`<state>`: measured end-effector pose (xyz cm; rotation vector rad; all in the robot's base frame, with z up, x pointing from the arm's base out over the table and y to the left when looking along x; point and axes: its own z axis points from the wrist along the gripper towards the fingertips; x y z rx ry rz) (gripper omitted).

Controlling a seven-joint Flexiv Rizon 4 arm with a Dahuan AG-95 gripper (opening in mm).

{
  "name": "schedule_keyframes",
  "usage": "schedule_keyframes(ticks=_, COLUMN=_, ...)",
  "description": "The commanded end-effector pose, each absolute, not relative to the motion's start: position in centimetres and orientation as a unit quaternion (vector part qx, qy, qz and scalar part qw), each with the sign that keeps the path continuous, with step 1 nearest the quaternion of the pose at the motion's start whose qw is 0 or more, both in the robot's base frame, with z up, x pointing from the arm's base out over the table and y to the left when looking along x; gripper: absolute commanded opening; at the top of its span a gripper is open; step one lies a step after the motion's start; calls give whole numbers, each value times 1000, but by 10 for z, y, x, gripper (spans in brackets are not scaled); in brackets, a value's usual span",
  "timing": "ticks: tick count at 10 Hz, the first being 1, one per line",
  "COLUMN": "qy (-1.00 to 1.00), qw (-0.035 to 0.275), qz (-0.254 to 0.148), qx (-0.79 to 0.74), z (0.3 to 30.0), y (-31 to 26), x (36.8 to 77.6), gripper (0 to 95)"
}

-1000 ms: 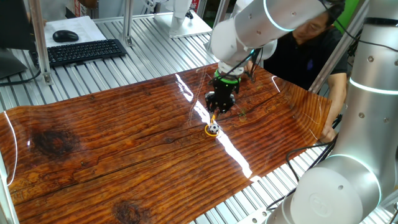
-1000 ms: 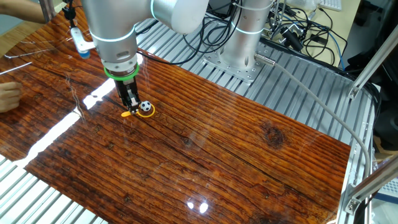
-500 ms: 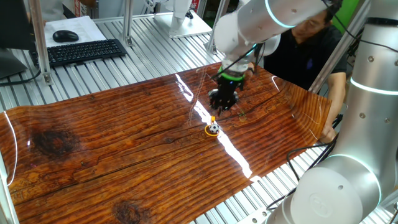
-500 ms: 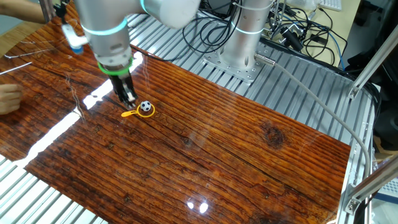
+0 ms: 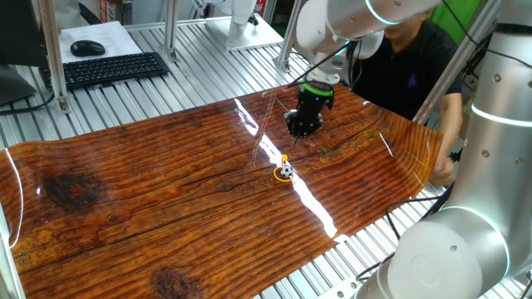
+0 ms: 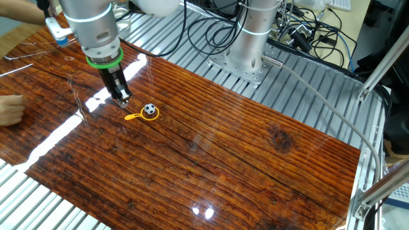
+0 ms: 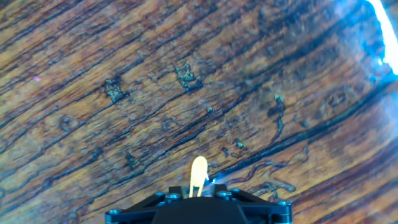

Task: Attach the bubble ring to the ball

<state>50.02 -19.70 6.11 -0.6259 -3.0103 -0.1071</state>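
The ball sits on the wooden tabletop with the orange-yellow bubble ring lying around it, stem pointing towards the gripper. In the other fixed view the ball rests inside the ring as well. My gripper hangs empty just above the table, a short way beyond the stem's end, also in the other fixed view, its fingers closed together. In the hand view only the ring's stem shows above the black gripper body; the ball is hidden.
A person's hand rests on the table's edge, to the gripper's left in the other fixed view, and the person stands behind the arm. A keyboard lies beyond the table. Cables and the arm base are at the back.
My gripper has let go of the ring's stem and moved up and away from it. The ring and the ball stay where they were.
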Motion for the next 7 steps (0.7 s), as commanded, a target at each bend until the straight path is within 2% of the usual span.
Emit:
schedule_keyframes(ticks=1, qy=-977, qw=34, qz=-34, qx=-209, z=65, y=-195, x=496, gripper=0)
schedule_keyframes(ticks=7, qy=-971, qw=40, qz=-29, qx=-232, z=66, y=-193, x=494, gripper=0)
